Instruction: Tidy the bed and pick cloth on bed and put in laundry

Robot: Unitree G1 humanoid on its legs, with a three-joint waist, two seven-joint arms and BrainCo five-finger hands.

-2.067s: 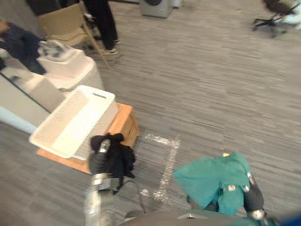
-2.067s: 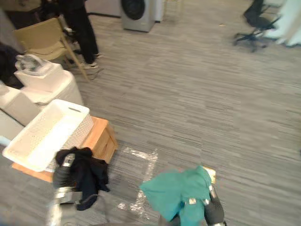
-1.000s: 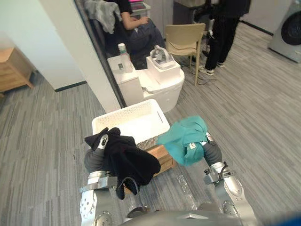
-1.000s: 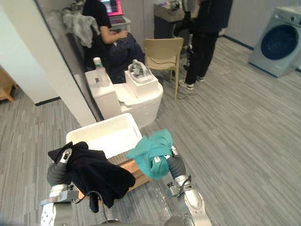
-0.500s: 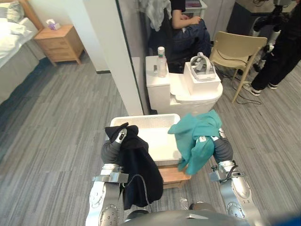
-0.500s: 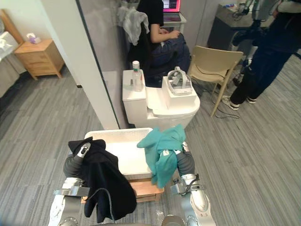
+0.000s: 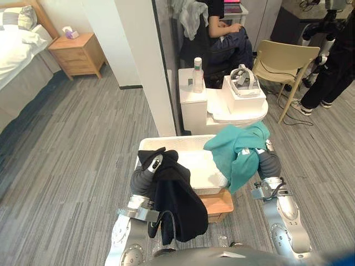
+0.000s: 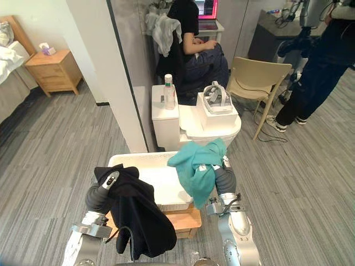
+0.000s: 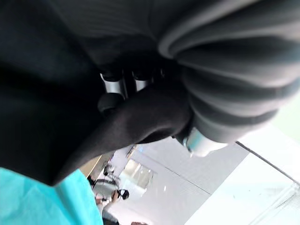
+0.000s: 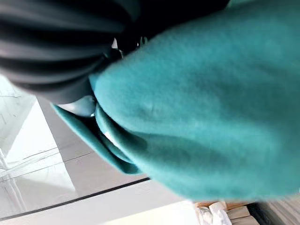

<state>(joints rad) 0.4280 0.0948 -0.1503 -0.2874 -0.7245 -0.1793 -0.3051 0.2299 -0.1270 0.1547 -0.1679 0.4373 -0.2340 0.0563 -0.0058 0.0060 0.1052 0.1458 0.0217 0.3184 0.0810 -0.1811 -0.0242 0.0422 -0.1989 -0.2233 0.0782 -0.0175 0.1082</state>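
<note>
- Closest in, the left hand (image 7: 156, 164) is clenched on the black cloth (image 7: 176, 204). In its wrist view the fingers (image 9: 113, 86) are curled into the fabric. Most of the cloth hangs down off the hand, so I'd guess the arm is raised to keep the tail off the floor.
- Across from it, the right hand (image 7: 268, 163) has the teal cloth (image 7: 236, 148) bunched over it. The hand is buried under the fabric, so I can't tell how it's gripping. The cloth is clearly being carried, though, and it hangs at the basket's right edge.
- Between the two hands sits the white laundry basket (image 7: 176, 138) on a low wooden stand (image 7: 217, 203). It looks empty, so neither cloth is in yet. Both are up at rim height, which reads as lining up for the drop.
- Just behind the basket is a white unit (image 7: 222, 113) with a bottle (image 7: 197, 71) and a headset (image 7: 244, 77) on top. A sloppy toss could land there.
- Further back there's a tan chair (image 7: 285, 58) and a seated person (image 7: 224, 36).
- Far left are the nightstand (image 7: 77, 52) and the bed (image 7: 16, 50), well away from the basket.
</note>
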